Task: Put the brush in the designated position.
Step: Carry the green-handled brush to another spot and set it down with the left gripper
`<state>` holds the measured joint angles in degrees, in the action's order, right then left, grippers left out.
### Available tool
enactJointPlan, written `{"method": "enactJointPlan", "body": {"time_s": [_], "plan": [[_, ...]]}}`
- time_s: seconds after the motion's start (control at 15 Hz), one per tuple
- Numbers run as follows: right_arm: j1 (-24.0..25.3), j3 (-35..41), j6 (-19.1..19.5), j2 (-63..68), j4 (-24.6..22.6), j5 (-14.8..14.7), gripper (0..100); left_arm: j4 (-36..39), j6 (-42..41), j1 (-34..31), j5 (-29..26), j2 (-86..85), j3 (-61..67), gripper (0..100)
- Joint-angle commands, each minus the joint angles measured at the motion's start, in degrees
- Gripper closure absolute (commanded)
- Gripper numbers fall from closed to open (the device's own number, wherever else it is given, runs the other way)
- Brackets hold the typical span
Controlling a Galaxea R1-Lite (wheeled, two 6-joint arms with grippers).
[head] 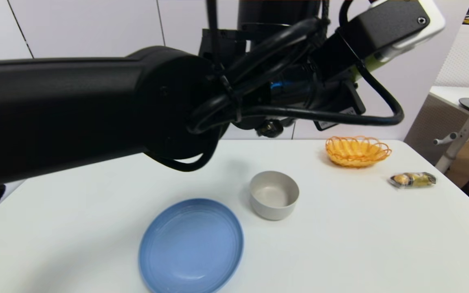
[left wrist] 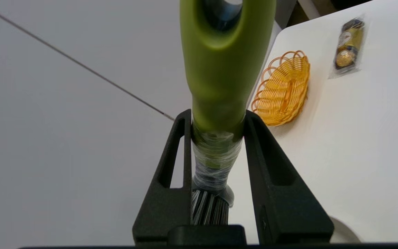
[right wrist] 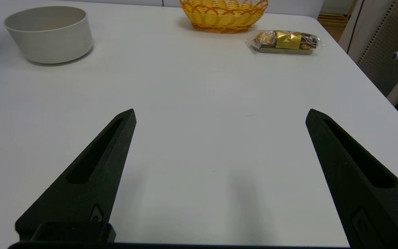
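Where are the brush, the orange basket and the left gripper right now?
brush (left wrist: 221,79): left wrist view, on the green handle.
orange basket (head: 356,152): head view, on its woven wall.
left gripper (left wrist: 216,119): left wrist view, midway between the fingertips clamping the handle.

the brush (left wrist: 225,79), lime-green handle outward and black bristles inward, sits clamped at its film-wrapped neck, held aloft.

The brush (left wrist: 223,79) has a smooth, satin lime-green plastic handle, crinkled clear film around its neck, and stiff dark bristles. The left tool (left wrist: 216,117) looks grainy matt black plastic. The plate (head: 191,245) is glossy blue glaze; beside it, the bowl (head: 274,195) is matt grey. The bench (right wrist: 199,138) is smooth matt white.
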<state>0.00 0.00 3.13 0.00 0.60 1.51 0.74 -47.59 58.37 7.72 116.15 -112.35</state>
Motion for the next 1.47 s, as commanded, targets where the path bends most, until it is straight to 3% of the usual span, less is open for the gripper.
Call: {"method": "enactJointPlan", "body": {"time_s": [0.07,0.67,0.87,1.27,1.47], "plan": [[0.0,0.09,0.03,0.09,0.02,0.07,0,0.57,0.39,2.36,0.02,4.08,0.11,100],[0.0,0.09,0.03,0.09,0.02,0.07,0,0.84,-0.31,4.3,0.11,6.54,0.02,100],[0.0,0.09,0.03,0.09,0.02,0.07,0,5.32,-0.66,5.26,0.46,7.77,0.38,100],[0.0,0.09,0.03,0.09,0.02,0.07,0,9.45,-10.59,6.06,0.46,9.36,0.38,100],[0.0,0.09,0.03,0.09,0.02,0.07,0,10.24,-11.29,7.29,0.46,10.41,0.73,100]]}}
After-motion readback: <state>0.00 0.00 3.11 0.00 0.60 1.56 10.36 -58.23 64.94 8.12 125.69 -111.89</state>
